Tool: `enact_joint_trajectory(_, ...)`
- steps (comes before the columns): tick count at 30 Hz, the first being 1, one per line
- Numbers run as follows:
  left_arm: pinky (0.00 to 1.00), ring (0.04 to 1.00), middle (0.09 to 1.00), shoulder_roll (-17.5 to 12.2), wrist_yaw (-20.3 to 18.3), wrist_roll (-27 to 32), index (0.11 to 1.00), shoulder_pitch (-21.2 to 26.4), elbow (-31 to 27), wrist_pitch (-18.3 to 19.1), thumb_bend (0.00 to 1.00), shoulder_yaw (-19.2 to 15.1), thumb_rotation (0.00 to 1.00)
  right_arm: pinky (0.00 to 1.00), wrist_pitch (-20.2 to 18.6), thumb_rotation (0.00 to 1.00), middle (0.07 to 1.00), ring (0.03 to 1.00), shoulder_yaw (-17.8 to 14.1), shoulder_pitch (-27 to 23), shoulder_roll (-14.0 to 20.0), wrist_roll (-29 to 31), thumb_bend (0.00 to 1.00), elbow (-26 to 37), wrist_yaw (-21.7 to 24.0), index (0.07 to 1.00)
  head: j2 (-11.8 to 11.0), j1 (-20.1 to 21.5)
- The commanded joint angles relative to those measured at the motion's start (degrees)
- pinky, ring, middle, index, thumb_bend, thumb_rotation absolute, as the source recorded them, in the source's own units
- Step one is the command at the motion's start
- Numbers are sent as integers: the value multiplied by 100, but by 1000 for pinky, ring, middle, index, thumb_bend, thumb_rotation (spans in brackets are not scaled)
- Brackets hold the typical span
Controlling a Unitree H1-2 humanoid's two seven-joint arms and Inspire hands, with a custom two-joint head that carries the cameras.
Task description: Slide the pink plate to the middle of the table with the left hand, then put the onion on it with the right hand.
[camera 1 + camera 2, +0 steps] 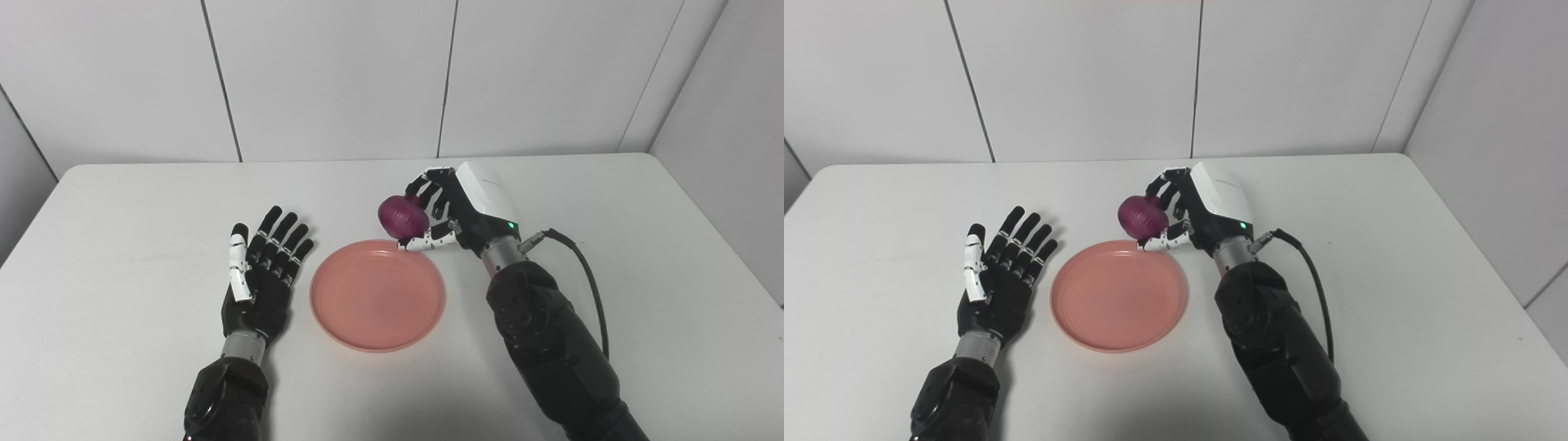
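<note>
Plate (376, 295) mid-worktop, slide looks done. My left hand (263, 275) flat, fingers spread, empty, beside plate. Right hand (456, 211) grips onion (402, 217) over plate's far rim; placing left.

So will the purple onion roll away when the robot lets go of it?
Maybe a little. The onion looks round and smooth, so it could roll. But the pink plate has a raised rim that would probably stop it. The right robot hand holds it near the plate's far edge, so it could miss.
</note>
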State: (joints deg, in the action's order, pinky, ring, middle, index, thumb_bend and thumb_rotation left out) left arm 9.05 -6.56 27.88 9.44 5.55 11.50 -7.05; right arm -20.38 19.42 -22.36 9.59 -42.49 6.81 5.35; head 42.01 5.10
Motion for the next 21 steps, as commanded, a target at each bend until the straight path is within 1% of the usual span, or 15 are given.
enact_joint_trajectory(1,868,857,864,91,156,-116,845,-106,77,127,384,51,1000,261,277,137,449,347,25,-224,-46,-64,518,61,-114,488,3,-36)
enact_joint_trajectory(6,868,859,864,117,182,-167,847,-103,77,89,390,71,1000,271,348,136,461,359,190,-168,-134,-83,518,-9,-100,488,3,-114)
enact_joint_trajectory(9,868,859,864,106,149,-181,847,-99,97,50,390,76,1000,282,378,136,475,374,268,-139,-126,-88,517,-31,-86,488,8,-109)
enact_joint_trajectory(12,867,861,867,93,126,-156,852,-86,126,26,395,63,1000,274,365,136,473,371,298,-99,-128,-117,517,-55,-100,488,15,-106)
enact_joint_trajectory(20,862,857,863,89,183,-165,849,-95,46,98,391,68,1000,250,480,132,459,354,315,59,-59,-116,516,-152,-110,488,38,-114)
enact_joint_trajectory(21,863,858,863,88,182,-161,849,-96,41,102,390,68,1000,232,471,133,446,334,316,83,-46,-116,516,-154,-91,488,38,-114)
